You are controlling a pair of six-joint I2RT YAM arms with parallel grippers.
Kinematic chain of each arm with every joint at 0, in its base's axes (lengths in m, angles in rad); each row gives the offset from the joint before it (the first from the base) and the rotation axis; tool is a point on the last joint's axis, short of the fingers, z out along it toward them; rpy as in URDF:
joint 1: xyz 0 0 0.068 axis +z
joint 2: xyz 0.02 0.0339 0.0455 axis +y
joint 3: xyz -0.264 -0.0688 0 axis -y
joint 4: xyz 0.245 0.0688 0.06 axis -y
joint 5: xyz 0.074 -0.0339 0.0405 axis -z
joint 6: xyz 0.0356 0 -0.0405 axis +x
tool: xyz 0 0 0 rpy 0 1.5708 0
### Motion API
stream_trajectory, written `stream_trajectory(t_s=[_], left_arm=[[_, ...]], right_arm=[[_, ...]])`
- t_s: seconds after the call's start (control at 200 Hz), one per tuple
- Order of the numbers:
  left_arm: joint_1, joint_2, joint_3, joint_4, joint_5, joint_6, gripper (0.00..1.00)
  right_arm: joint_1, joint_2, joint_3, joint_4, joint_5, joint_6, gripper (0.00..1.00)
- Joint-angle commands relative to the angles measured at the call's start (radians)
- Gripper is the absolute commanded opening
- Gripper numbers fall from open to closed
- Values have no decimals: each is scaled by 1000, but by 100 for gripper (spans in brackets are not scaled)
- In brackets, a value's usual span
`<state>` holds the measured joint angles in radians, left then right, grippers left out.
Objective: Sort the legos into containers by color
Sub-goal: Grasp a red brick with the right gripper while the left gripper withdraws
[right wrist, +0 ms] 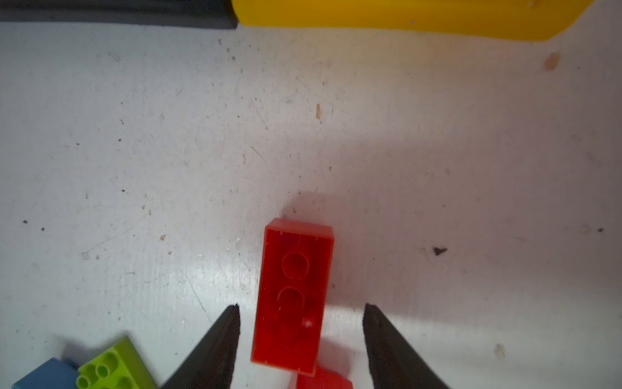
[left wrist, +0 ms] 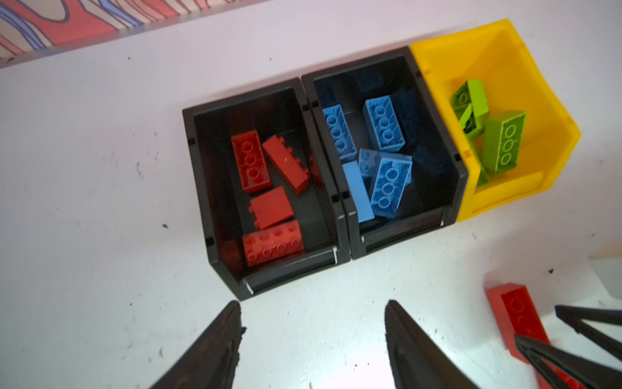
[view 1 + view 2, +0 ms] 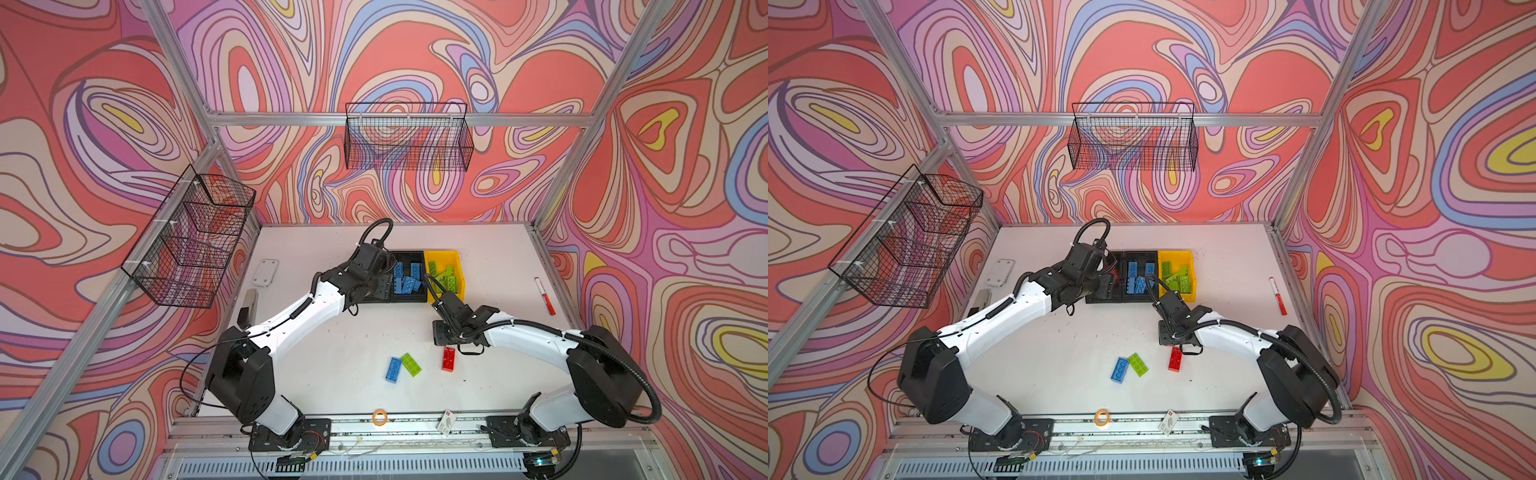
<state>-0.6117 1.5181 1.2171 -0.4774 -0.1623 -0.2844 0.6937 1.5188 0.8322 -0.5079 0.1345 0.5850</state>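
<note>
Three containers stand in a row at the back. A black bin holds red legos, a second black bin holds blue ones, and a yellow bin holds green ones. My left gripper hangs open and empty over the table, just in front of the black bins. A red lego lies underside up between the fingers of my open right gripper, with gaps on both sides. A blue lego and a green lego lie loose left of the red lego.
A red-capped marker lies near the table's right edge. A white plate and a grey tool lie at the left. A tape ring and a card rest on the front rail. Wire baskets hang on the walls.
</note>
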Motion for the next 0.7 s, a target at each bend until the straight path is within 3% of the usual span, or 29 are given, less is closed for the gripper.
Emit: stream_trajectory(t_s=[0.0,0.115,0.321,0.696], left_arm=[[10,-70,-67,-26,-28,-44,70],[10,-118,-133,-13,1,-86,70],[10,-189,-208,-20,9,-132,69],[6,-379,-346,-122,9,-193,68]], right_arm=[[6,34,30,13,27,2,61],[6,66,45,23,30,1,54],[5,99,120,3,19,-33,31],[5,225,509,-81,-38,-139,31]])
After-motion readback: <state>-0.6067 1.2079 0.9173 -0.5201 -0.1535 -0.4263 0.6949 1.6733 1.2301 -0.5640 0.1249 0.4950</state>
